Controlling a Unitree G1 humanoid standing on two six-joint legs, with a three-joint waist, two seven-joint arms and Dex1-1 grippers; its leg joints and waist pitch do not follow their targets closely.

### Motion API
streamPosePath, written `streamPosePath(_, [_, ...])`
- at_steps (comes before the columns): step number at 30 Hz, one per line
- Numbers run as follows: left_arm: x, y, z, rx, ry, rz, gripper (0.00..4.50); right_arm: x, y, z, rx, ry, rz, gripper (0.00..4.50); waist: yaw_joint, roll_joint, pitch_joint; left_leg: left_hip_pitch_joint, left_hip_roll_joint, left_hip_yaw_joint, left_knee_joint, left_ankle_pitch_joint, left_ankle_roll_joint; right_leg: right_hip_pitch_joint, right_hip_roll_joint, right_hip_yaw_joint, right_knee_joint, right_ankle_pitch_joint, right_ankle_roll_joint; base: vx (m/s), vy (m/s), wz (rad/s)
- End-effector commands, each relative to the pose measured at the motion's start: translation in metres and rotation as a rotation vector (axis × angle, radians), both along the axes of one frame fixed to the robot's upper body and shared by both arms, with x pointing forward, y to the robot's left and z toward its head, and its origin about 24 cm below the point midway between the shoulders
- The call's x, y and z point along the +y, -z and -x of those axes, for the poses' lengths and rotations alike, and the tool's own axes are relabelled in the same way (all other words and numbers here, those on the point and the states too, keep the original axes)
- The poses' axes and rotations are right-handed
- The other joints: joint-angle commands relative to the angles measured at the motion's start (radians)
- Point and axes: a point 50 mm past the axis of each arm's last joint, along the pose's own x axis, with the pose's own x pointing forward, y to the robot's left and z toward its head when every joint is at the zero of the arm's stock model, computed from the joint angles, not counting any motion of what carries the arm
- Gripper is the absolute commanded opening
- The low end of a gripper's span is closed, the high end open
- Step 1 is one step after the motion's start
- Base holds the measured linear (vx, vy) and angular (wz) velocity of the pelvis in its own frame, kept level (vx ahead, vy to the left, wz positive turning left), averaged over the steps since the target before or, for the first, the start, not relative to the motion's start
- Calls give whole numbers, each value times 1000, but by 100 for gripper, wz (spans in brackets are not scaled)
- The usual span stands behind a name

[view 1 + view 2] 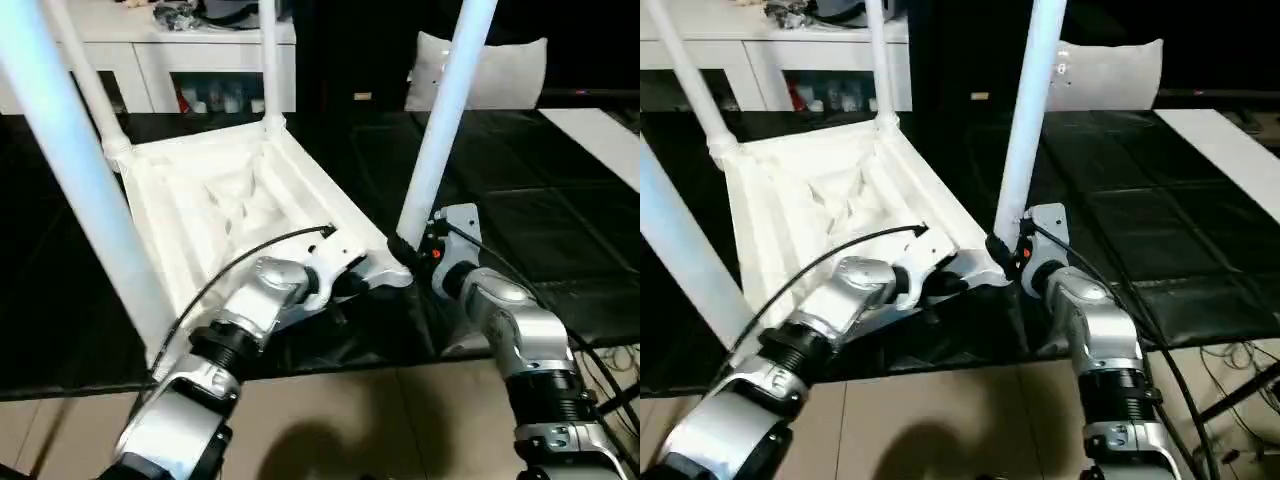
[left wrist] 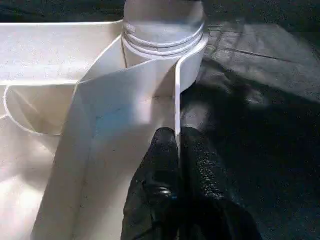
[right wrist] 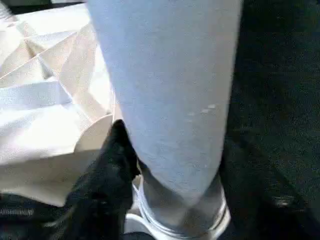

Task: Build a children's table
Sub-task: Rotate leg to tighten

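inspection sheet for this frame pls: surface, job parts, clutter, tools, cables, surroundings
Surface: black mat over a light floor.
Job's things: tabletop lies ribbed side up, four legs standing from its corners; near-right leg sits in its socket.
Clutter: nothing seen on the mat.
Tools: left tool shut on the tabletop's rim; right tool at the base of that leg, a finger on each side of it.
Cables: black cable over the left forearm; loose cables on the floor.
Surroundings: white cabinet, white cushion.

Glossy white plastic tabletop (image 1: 230, 200), ribbed underside
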Motion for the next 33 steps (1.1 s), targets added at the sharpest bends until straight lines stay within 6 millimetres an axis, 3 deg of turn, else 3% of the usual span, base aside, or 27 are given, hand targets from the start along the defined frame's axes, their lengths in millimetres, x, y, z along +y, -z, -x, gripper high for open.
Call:
streamPosePath(1, [-24,-18,1,-51,57,84,0,27,6,4,43,-102,-57,304,13,-10,-63,-4,18,0,-77,-221,59,55,-68,49,-66,-421,-79,0,0,0])
streamPosePath(4, [-20,-17,1,-60,69,69,0,23,3,4,25,-97,-70,317,17,-16,-63,-5,14,6,-75,-190,67,52,-64,62,-53,-388,-106,0,0,0])
streamPosePath(7, [-10,-15,-1,-82,93,47,0,9,-3,4,-33,-114,-78,350,29,-16,-67,-6,10,10,-72,-170,78,55,-66,65,-54,-421,-90,0,0,0])
streamPosePath(10, [-2,-12,0,-96,128,23,0,-4,-6,10,-69,-194,-43,367,38,-20,-68,-11,9,12,-70,-133,88,52,-61,70,-44,-382,-90,0,0,0])
streamPosePath(11, [2,-11,1,-98,145,9,0,-9,-7,13,-76,-234,-26,381,46,-9,-71,-8,13,14,-69,-114,95,51,-62,74,-37,-356,-104,0,0,0])
streamPosePath(13, [9,-8,3,-93,178,-10,0,-23,-9,20,-84,-302,-7,395,53,-14,-70,-9,17,14,-69,-105,104,54,-60,76,-35,-329,-108,0,0,0])
streamPosePath(15, [15,-6,7,-88,241,-26,0,-38,-15,25,-97,-365,23,407,65,-12,-72,-6,19,16,-69,-101,110,52,-61,77,-32,-317,-117,0,0,0])
streamPosePath(19, [24,-4,12,-88,351,-51,0,-51,-21,29,-119,-452,85,439,71,-12,-69,-1,21,17,-72,-133,92,48,-59,77,-35,-352,-119,0,0,0])
streamPosePath(24, [38,-5,21,-77,524,-83,0,-62,-29,38,-114,-632,115,439,80,-14,-68,3,24,18,-72,-144,97,46,-60,79,-34,-362,-124,0,0,0])
streamPosePath(25, [41,-6,22,-67,557,-91,0,-63,-30,39,-105,-670,116,422,88,-13,-69,1,27,18,-72,-137,100,47,-62,80,-29,-351,-130,0,0,0])
streamPosePath(30, [48,-8,30,-26,693,-120,0,-59,-28,46,-48,-837,111,385,100,-15,-70,-1,32,20,-71,-122,100,47,-63,83,-21,-316,-152,0,0,0])
streamPosePath(33, [49,-8,30,-24,717,-124,0,-52,-26,48,-40,-884,85,365,110,-15,-70,4,32,21,-71,-119,92,44,-64,84,-22,-330,-150,0,0,0])
